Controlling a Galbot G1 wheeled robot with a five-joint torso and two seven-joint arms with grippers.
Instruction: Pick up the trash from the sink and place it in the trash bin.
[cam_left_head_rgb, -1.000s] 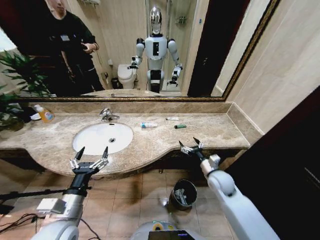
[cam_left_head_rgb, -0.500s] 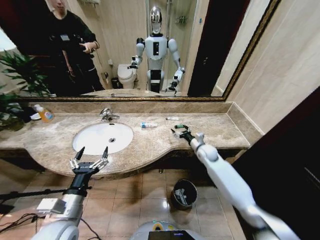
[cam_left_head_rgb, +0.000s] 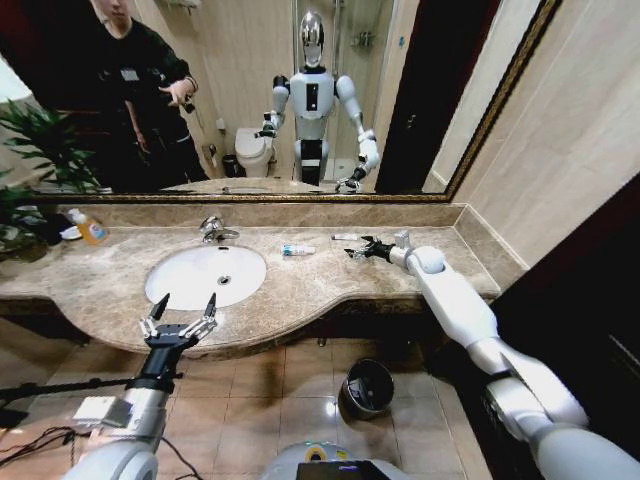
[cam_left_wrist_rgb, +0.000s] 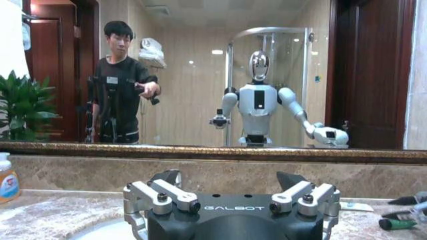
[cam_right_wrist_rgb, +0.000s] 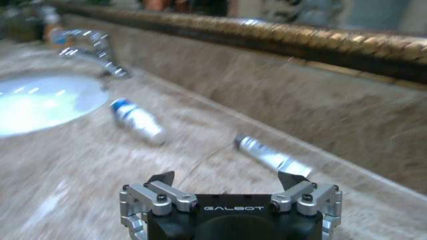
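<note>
The right gripper (cam_left_head_rgb: 358, 248) has swung from the counter's near edge toward the mirror, fingers spread, over a small green piece (cam_left_wrist_rgb: 396, 223), possibly touching. The blue-and-white tube (cam_left_head_rgb: 297, 250) lies just left. Lower squarely before closing; the left gripper (cam_left_head_rgb: 180, 318) waits open near the sink (cam_left_head_rgb: 170, 262).

Warm indoor light falls evenly from above, and the white oval ceramic sink (cam_left_head_rgb: 207, 275) shows pale glare (blown out bluish in the right wrist view). The head view bends straight lines near its edges and darkens at the right corner. The right wrist view is smeared throughout, the blue-and-white tube (cam_right_wrist_rgb: 137, 121) soft-edged.
</note>
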